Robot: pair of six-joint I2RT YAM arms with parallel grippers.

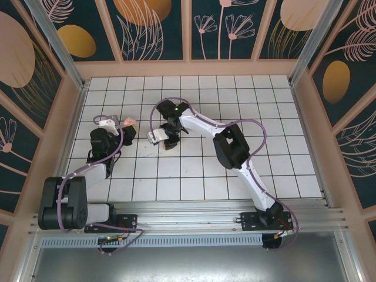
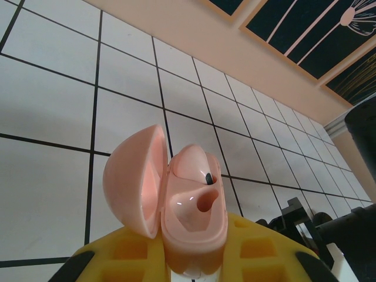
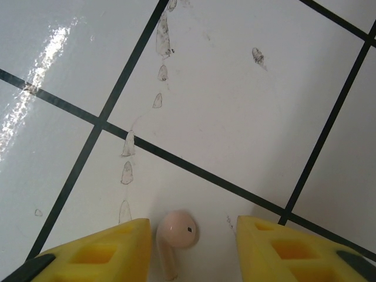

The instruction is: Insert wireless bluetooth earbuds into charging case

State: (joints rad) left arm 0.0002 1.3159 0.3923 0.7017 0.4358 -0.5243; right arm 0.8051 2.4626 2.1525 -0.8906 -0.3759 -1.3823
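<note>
My left gripper (image 2: 194, 249) is shut on the base of a pale pink charging case (image 2: 197, 226), held off the table with its lid (image 2: 134, 182) swung open to the left. One pink earbud (image 2: 192, 164) sits in the case's upper socket; the lower socket (image 2: 204, 202) is bare. From above, the case (image 1: 130, 124) shows at the left gripper (image 1: 126, 130). My right gripper (image 3: 194, 226) points down at the tiles, open, its yellow fingers (image 3: 111, 249) either side of a loose pink earbud (image 3: 176, 230). This bud lies on the tile close to the left finger, stem toward the camera. The right gripper (image 1: 170, 143) stands mid-table.
The white tiled table (image 1: 235, 100) is fenced by wooden walls (image 1: 188, 68) on three sides. Grey scuff marks (image 3: 126, 170) run across the tile near the loose bud. The right arm's dark links (image 2: 358, 194) stand just to the right of the held case.
</note>
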